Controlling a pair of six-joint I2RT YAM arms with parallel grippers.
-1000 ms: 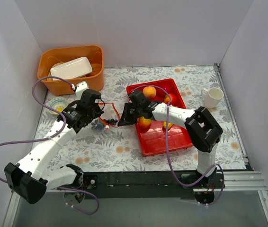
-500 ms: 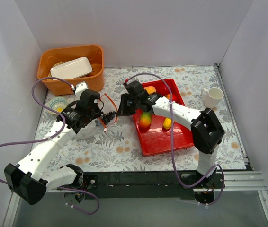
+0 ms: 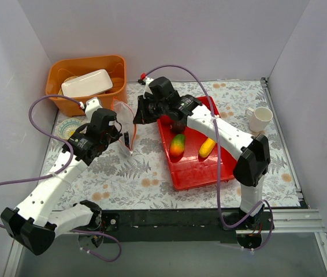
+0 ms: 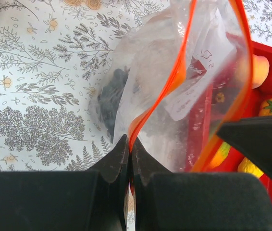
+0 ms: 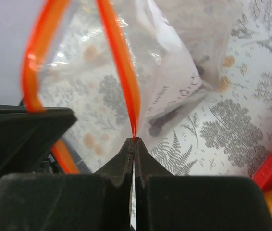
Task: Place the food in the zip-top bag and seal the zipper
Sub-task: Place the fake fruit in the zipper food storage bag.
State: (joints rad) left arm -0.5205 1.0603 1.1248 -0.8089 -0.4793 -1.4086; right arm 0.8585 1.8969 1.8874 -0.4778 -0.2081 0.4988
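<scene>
The clear zip-top bag (image 3: 125, 119) hangs lifted off the table between my two grippers, mouth held apart. My left gripper (image 4: 129, 143) is shut on one side of the orange-red zipper (image 4: 189, 45); in the top view it (image 3: 123, 137) is at the bag's left edge. My right gripper (image 5: 134, 140) is shut on the other zipper strip (image 5: 120, 65), at the bag's right side (image 3: 136, 115). A dark grape bunch (image 4: 111, 98) lies inside the bag. The mango (image 3: 177, 145), a yellow piece (image 3: 207, 148) and a dark red ball (image 3: 178, 124) lie in the red tray (image 3: 201, 173).
An orange bin (image 3: 65, 105) holding a white dish (image 3: 87, 82) stands at the far left, a small patterned plate (image 3: 68, 127) in front of it. A white mug (image 3: 260, 118) sits at the right. Grey walls enclose the floral-cloth table.
Right gripper closed on the zipper strip. The right arm raised its side of the bag and carried it toward the far side, the right gripper moving away from the tray's near-left corner.
</scene>
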